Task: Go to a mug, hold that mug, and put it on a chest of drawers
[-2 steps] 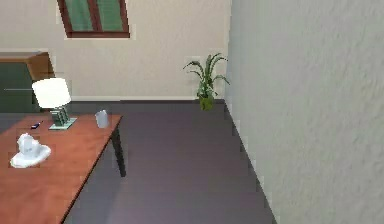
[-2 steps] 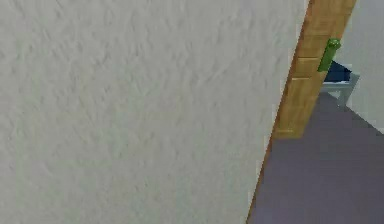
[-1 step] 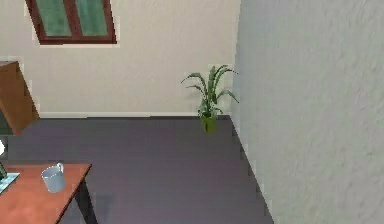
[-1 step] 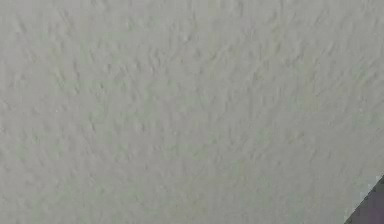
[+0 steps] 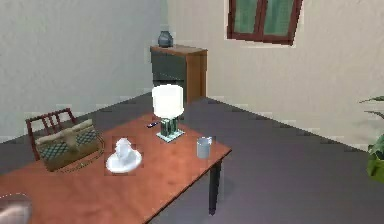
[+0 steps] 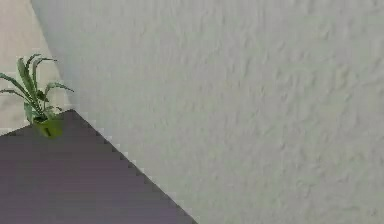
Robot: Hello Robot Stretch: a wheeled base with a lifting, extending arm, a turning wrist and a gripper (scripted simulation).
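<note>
Closest is a brown wooden table, which runs from the forward view's bottom left toward the middle. On its left part lies a woven basket, and a dark chair stands just behind it. Near the middle of the table sits a small white object; its shape I cannot tell exactly. Behind it stands a lamp with a white shade, and a small dark item lies just beside the lamp's base.

The mug, grey-blue, stands upright near the table's right corner, apart from the lamp.

Farther away, in the corner of the room, is the chest, brown with a dark front, and a blue-grey vase stands on top. On the wall to its right is a window with a red-brown frame. A green plant is at the right edge.

The arm side view has a plant by a pale wall, on dark floor.

About the gripper, I cannot tell its state.
</note>
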